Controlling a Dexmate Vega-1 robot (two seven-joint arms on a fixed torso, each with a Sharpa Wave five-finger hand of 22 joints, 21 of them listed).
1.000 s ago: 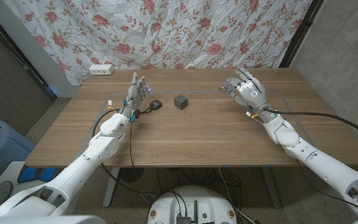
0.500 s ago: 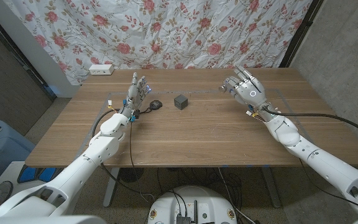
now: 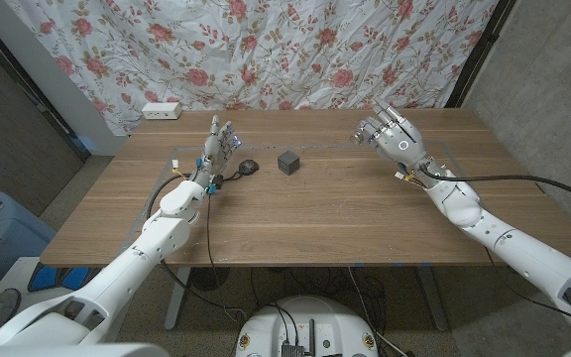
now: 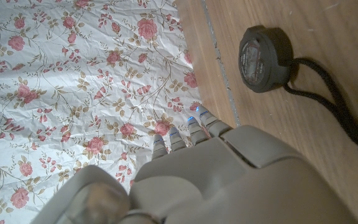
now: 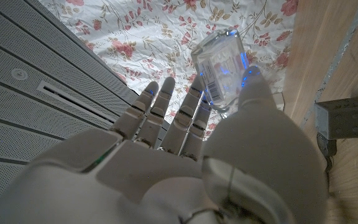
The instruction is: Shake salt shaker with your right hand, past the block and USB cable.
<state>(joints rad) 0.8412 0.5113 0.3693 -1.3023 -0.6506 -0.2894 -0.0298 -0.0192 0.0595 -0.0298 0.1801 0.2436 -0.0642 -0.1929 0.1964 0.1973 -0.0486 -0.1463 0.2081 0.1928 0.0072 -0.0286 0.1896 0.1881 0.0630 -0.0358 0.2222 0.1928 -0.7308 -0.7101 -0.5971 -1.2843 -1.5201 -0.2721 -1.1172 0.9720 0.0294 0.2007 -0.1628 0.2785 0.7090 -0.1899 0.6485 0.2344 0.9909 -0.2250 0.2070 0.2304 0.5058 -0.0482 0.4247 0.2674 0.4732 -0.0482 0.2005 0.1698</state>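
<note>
The wooden table [image 3: 305, 213] was backed by a floral curtain [image 3: 266, 50]; a white power strip [image 3: 161, 110] was seen at its far left edge. The left hand [image 3: 216, 149] was held upright near the table's far left, fingers extended and close together, nothing gripped; the right hand [image 3: 393, 139] was raised above the far right of the table. In the right wrist view the salt shaker [image 5: 224, 67], a clear glass body with a label, was seen pinched between the thumb and the fingers [image 5: 166, 102] of the right hand [image 5: 185, 162], the other fingers being extended and slightly apart; the shaker was thus off the table, in the air. The dark grey block [image 3: 287, 162] was placed between the two hands; the USB cable [image 3: 246, 167], a black coil with a round housing, was laid just beside the left hand and near the block. The step in hand was judged to be the shaking itself, with the grasp already made; the next move was judged to call for short wrist oscillations, the pinch being kept firm so that the smooth glass would not slip.
</note>
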